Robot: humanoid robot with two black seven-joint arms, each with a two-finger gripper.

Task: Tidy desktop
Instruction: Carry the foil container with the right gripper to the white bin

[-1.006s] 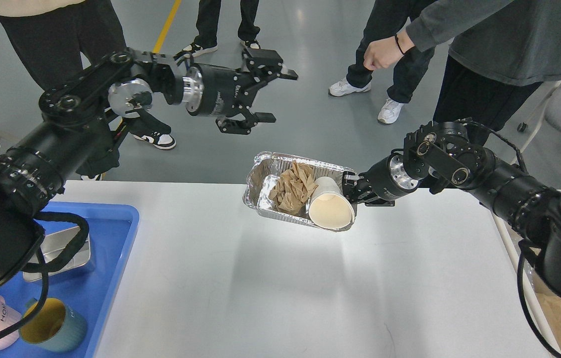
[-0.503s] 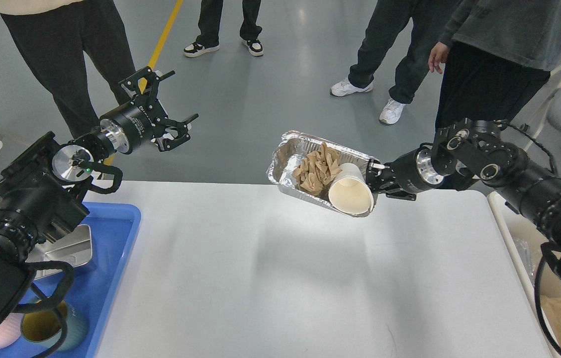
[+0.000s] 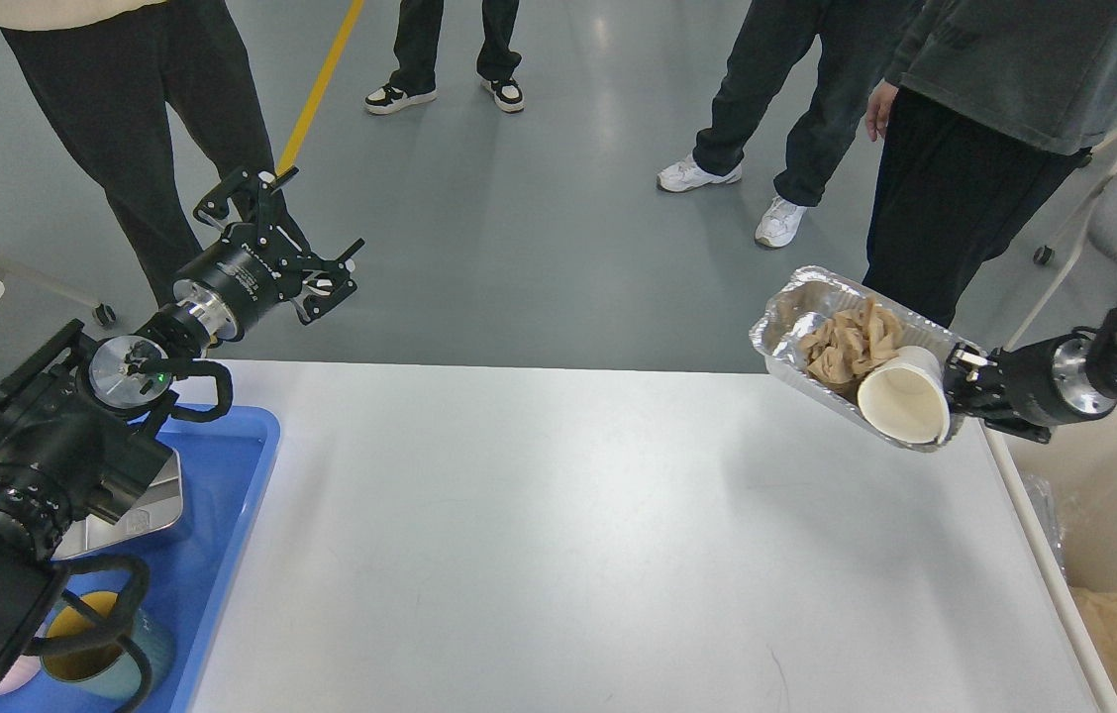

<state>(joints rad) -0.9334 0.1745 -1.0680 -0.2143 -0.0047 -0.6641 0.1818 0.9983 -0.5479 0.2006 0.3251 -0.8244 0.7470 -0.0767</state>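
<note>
Head view: your right gripper (image 3: 958, 391) clamps the thin, crushable silver foil tray (image 3: 784, 327) near the white rectangular desktop's (image 3: 558, 535) right edge; left gripper (image 3: 293, 238) gapes empty.

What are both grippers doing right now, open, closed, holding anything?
Left gripper: jaws open, empty, raised beyond the desktop's far edge.
Right gripper: jaws closed on the foil tray, which carries crumpled brown paper and a paper cup.

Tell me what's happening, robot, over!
Left gripper open, empty. Right gripper holding foil tray of trash off the desktop. People beyond the far edge.
</note>
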